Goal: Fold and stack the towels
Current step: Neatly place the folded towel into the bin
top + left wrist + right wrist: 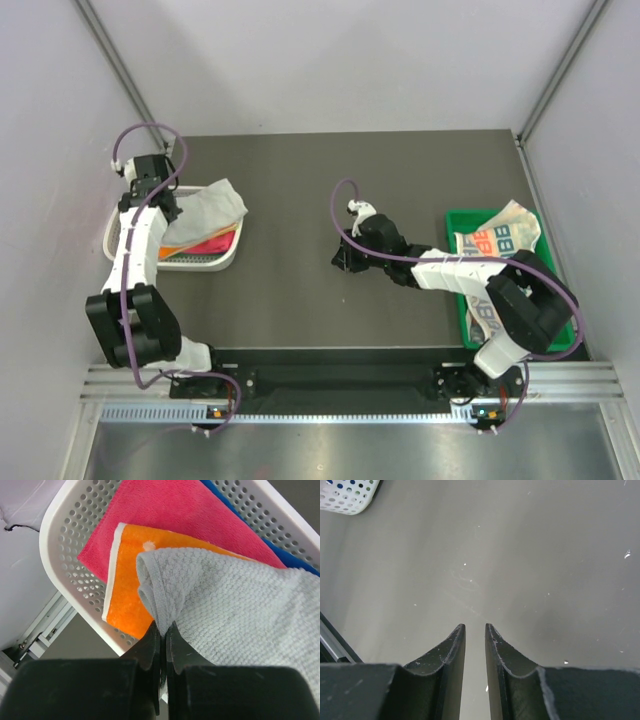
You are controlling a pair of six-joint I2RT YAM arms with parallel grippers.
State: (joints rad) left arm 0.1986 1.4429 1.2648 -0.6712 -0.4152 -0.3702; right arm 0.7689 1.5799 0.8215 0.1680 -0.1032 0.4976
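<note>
Left gripper (pixel 162 630) is clamped on the grey towel (pixel 240 610) above the basket (pixel 60 535) at 9 o'clock. Right gripper (pixel 474 630) stands slightly parted and empty. Some towels already lie stacked in the basket.

A lab test cell: white walls (pixel 350 60), aluminium rail (pixel 580 375) (robot arms (pixel 135 255) bolted on), grey table (pixel 300 200).

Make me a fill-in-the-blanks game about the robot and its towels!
The towel pinched by the left tool is ____.
The tray under the letter-print towel is ____.
The right tool holds ____.
The pink towel and orange towel lie in the white ____.
Missing words: grey, green, nothing, basket.
</note>
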